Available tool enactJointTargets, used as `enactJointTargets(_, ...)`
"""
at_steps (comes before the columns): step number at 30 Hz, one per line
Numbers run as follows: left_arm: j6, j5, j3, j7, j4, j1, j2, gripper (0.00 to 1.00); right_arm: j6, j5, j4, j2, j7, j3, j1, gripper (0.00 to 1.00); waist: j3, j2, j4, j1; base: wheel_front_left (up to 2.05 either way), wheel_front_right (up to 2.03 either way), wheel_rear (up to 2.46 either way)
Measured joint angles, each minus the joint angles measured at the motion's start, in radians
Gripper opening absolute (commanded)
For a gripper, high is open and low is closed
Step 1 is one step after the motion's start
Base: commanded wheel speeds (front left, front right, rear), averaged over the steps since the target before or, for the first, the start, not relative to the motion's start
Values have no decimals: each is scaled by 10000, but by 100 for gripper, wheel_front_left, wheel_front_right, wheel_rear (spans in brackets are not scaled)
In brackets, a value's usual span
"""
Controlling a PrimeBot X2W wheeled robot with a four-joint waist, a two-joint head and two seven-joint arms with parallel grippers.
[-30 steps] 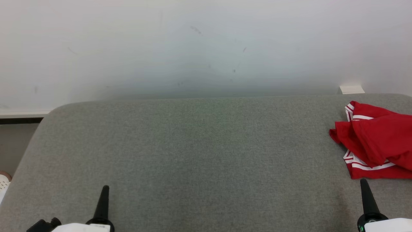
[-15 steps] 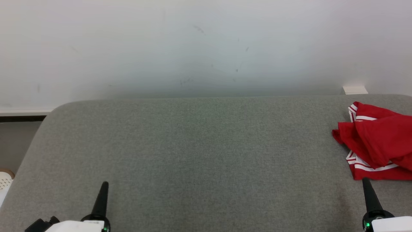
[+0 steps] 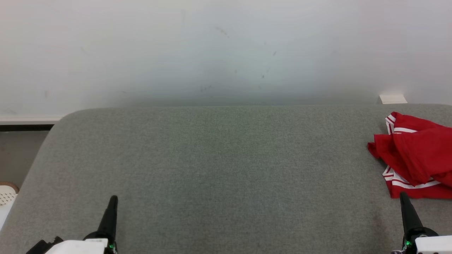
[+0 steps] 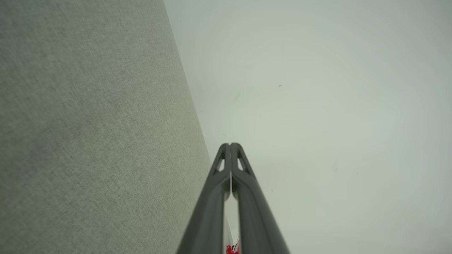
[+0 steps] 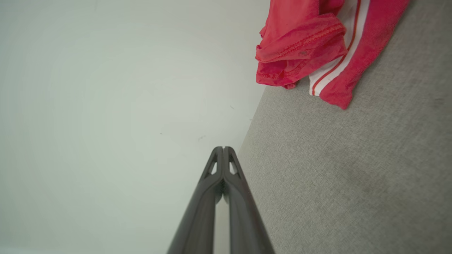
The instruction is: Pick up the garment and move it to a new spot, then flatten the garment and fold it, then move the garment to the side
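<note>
The garment (image 3: pixel 416 155) is a red piece with white stripes, lying crumpled at the far right of the grey fabric surface (image 3: pixel 219 162), partly cut off by the head view's right edge. It also fills the upper right of the right wrist view as the garment (image 5: pixel 310 42). My right gripper (image 3: pixel 403 198) is shut and empty, its tip just below the garment's near edge. The same right gripper (image 5: pixel 223 148) has both fingers pressed together. My left gripper (image 3: pixel 113 199) is shut and empty at the lower left, far from the garment. The left gripper (image 4: pixel 230 144) likewise has touching fingertips.
A white wall (image 3: pixel 226 49) rises right behind the grey surface. A small white block (image 3: pixel 392 98) sits at the back right edge. Past the surface's left edge, a pale perforated object (image 3: pixel 7 193) sits low down.
The whole head view has shifted slightly, so the camera has moved a little. The garment lies as before and both grippers stay shut.
</note>
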Motion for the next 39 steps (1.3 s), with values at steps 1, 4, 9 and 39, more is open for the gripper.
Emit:
enactJointTargets(1, -6, -113, 12, 15, -4, -9, 0, 0, 0, 140, -6, 4, 15, -27, -22, 0, 3, 0, 15, 0, 0, 0, 0)
enactJointTargets(4, -8, -393, 29, 88, -8, -32, 4, 0, 0, 303, -17, 10, 98, -67, -53, 0, 8, 0, 36, 0, 0, 0, 0)
enactJointTargets(9, -12, -725, 63, 184, -17, -97, 8, 0, 0, 662, -27, 23, 190, -127, -91, 0, 17, 0, 72, 0, 0, 0, 0)
enactJointTargets(39, -65, -2052, 190, 535, -48, -215, 21, 0, 0, 1841, -88, 63, 535, -322, -152, 0, 49, 0, 213, 0, 0, 0, 0)
